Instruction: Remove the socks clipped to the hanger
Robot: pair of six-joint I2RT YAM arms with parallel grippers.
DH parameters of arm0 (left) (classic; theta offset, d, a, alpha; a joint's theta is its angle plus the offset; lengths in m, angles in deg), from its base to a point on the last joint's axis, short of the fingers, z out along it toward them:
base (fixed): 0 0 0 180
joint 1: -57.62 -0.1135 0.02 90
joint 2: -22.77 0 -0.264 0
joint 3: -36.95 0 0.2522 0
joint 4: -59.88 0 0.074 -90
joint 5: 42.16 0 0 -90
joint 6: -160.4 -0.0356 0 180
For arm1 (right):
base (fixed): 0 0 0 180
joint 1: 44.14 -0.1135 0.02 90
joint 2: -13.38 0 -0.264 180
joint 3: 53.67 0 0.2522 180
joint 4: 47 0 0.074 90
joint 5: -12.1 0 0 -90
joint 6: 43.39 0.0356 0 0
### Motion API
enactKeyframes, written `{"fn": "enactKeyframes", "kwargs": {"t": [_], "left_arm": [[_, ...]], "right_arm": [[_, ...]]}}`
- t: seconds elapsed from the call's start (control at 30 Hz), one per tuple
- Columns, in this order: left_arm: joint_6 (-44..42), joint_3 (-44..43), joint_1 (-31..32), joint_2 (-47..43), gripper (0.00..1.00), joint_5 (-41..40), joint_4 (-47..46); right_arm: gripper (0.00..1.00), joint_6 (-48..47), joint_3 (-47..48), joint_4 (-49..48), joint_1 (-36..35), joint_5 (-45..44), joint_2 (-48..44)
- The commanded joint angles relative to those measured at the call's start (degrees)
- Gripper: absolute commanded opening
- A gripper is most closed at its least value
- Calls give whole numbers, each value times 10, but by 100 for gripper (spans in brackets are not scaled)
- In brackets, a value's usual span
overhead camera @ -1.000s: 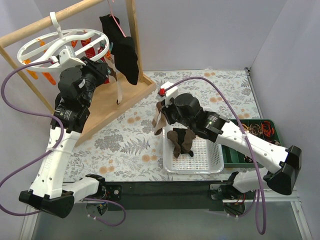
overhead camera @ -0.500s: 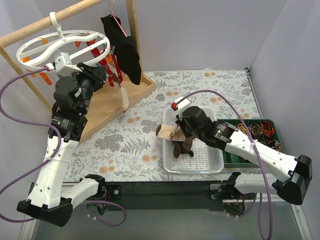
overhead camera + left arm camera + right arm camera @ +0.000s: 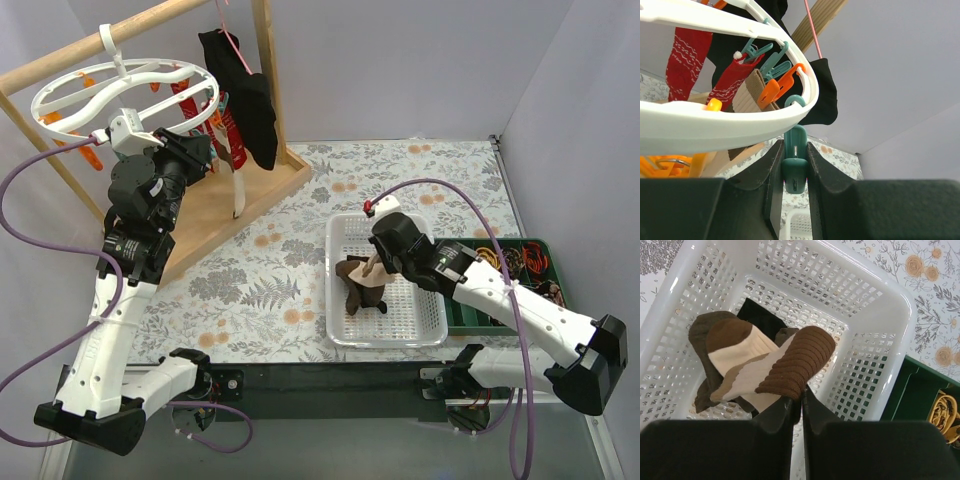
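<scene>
Below, floral cloth point(image 3: 250, 280), grey walls point(image 3: 400, 70); right hand point(image 3: 796, 402) pinches sock point(image 3: 790, 365) over basket point(image 3: 890, 315); left hand point(image 3: 795, 145) clamps clip point(image 3: 795, 172).

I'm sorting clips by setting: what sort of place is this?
Probably a lab mock-up of a laundry corner: a white ring hanger with socks clipped on, hung from a wooden rack, and a white basket holding loose socks on a floral cloth.

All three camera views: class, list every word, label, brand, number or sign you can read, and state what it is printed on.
None: no readable text in any view.
The white marks on the red knitted socks are a pattern, not letters.
The white plastic ring hanger and the white perforated plastic basket carry no visible label.
</scene>
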Motion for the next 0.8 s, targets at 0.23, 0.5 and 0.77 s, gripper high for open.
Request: {"fn": "enactKeyframes", "kwargs": {"t": [0.23, 0.5, 0.77], "left_arm": [[-3, 8, 3, -5, 0, 40, 15], [-1, 3, 3, -3, 0, 46, 18], [2, 1, 2, 1, 0, 52, 19]], "right_arm": [[76, -76, 101, -95, 5, 118, 63], [89, -110, 271, -290, 5, 281, 235], [92, -77, 380, -463, 2, 353, 409]]}}
